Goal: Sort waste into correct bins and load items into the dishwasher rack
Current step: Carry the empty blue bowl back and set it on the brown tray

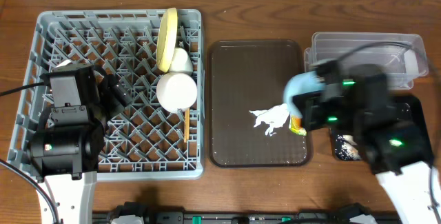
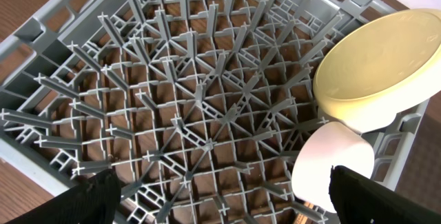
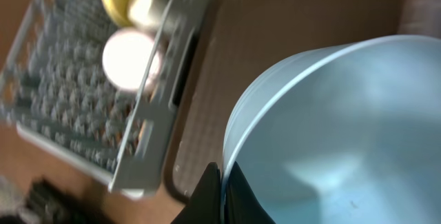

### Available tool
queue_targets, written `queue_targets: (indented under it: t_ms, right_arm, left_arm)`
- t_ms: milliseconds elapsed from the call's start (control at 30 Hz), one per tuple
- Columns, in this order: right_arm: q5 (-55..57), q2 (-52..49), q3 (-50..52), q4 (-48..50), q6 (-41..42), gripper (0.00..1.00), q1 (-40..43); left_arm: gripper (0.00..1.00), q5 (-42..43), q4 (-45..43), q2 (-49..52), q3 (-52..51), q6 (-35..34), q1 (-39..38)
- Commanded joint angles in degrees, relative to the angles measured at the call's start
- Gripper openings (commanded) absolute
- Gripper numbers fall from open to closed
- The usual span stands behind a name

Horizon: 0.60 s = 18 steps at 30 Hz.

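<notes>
Over the brown tray [image 1: 234, 120], right tool [image 3: 222, 186] grips light blue bowl [image 3: 337, 134].

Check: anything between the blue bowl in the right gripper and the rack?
From the blue bowl to the rack: only the brown tray and napkin, lying flat. The rack's tray-side edge holds yellow plate, cup, white bowl.

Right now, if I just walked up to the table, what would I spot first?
Probably the big grey dishwasher rack on the left, with a yellow plate standing on edge and a white bowl along its right side. Next, the light blue bowl, pinched at its rim by the right end effector over the right edge of the brown tray, on which a crumpled white napkin lies.
</notes>
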State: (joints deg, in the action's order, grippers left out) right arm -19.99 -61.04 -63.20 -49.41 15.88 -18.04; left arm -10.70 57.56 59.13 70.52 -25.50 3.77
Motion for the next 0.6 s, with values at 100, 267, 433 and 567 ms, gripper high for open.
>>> queue_targets:
  t_ms: [100, 267, 433, 567]
  right_arm:
    - [7.78, -9.64, -0.74, 2.38, 2.56, 0.01, -15.15]
    - [7.98, -18.67, -0.74, 5.73, 2.36, 0.01, -22.29]
    - [7.98, -26.34, -0.74, 9.46, 2.32, 0.01, -26.80]
    - [7.96, -30.29, -0.74, 11.30, 2.32, 0.01, -28.52]
  left_arm:
    - [0.97, -0.52, 0.09, 0.07, 0.31, 0.31, 0.35]
    - [0.97, -0.52, 0.09, 0.07, 0.31, 0.31, 0.35]
    - [0.97, -0.50, 0.09, 0.09, 0.33, 0.31, 0.35]
    - [0.97, -0.52, 0.09, 0.07, 0.31, 0.31, 0.35]
